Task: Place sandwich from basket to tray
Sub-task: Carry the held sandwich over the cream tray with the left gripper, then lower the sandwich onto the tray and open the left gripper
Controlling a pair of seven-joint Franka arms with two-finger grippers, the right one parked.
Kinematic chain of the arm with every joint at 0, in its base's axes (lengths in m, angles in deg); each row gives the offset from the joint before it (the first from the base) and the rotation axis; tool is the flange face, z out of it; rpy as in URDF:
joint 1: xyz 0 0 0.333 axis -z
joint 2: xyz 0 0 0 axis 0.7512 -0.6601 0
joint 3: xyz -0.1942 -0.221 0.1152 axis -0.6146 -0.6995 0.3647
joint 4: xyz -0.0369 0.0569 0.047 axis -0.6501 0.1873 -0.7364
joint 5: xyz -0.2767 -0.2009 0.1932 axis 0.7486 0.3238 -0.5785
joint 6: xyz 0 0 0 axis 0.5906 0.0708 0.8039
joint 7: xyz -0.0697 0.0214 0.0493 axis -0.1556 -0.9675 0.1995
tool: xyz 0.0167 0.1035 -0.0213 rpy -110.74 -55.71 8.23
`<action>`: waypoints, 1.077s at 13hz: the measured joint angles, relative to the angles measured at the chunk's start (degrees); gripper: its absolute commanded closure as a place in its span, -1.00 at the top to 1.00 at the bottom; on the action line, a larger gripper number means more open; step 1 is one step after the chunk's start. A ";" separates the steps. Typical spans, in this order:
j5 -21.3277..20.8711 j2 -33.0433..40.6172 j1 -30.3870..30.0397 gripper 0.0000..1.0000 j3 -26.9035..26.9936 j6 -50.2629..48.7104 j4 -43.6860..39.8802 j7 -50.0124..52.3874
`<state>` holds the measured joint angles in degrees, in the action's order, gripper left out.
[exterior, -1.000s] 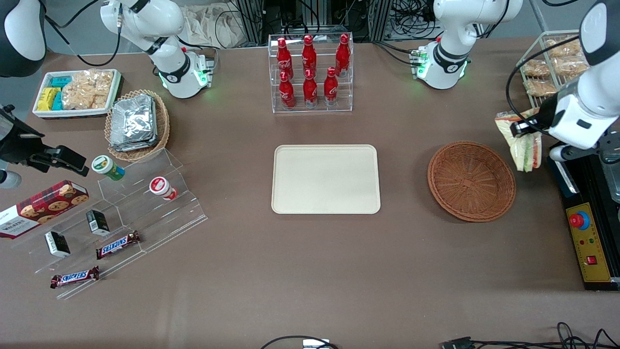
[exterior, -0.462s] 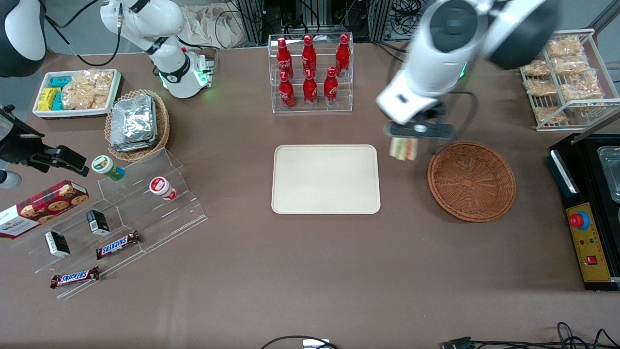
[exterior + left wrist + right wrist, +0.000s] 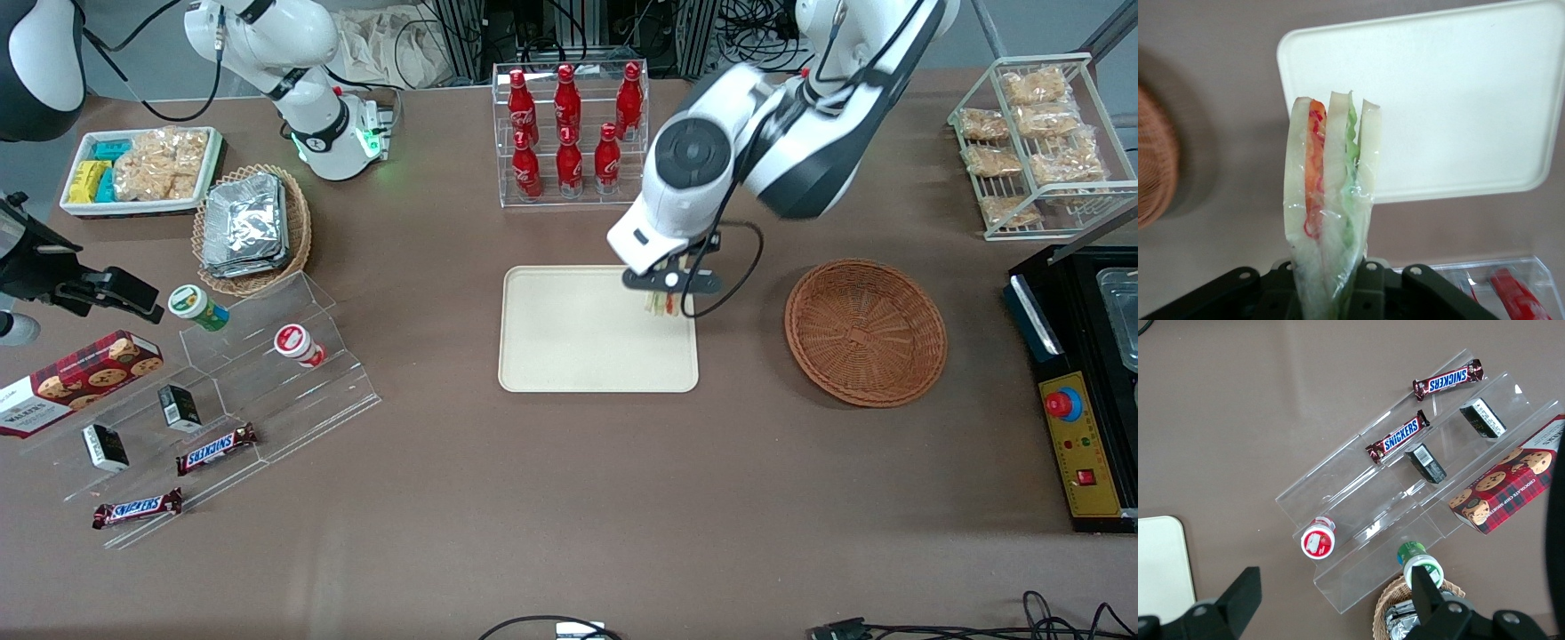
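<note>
The sandwich point(image 3: 1328, 200) is a light, soft wedge of white bread with green, orange and red filling under clear film, and it hangs from the claw point(image 3: 665, 286), whose fingers are clamped on the bread at its narrow end, so the broad cut face points sideways toward the wrist camera. It looks easy to crush and the film is probably slick, so a modest squeeze across the flat bread faces, as here, seems the safer hold; a pinch on the loose film alone would likely let it slide. In the front view the sandwich is above the tray's edge nearest the basket point(image 3: 865, 331), clear of the tray's surface as far as I can tell, and the reddish-brown basket holds nothing. The tray is flat and smooth with a low rim and lies bare on the brown bench point(image 3: 569, 498). Near the tray, the clear rack of red bottles point(image 3: 570, 133) stands farther from the front camera, well apart from the claw's likely path.
</note>
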<state>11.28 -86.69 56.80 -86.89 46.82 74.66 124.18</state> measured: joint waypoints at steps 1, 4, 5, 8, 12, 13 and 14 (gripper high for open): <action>-1.46 -1.43 -0.03 -0.59 0.04 4.21 3.14 0.99; -5.89 -6.78 -0.06 -0.60 0.10 13.91 8.31 6.55; -7.63 -8.64 -0.07 -0.60 0.12 15.57 8.79 8.29; -11.66 -12.95 -0.20 -0.59 0.28 18.92 8.89 12.66; -13.37 -14.80 -0.40 1.00 0.73 20.27 8.87 13.87; -13.39 -14.80 -0.55 1.00 0.73 20.27 8.81 13.91; -13.40 -14.79 -0.66 1.00 0.73 20.27 8.69 14.01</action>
<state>-2.11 -101.49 56.14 -86.16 67.10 83.35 138.19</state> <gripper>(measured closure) 0.454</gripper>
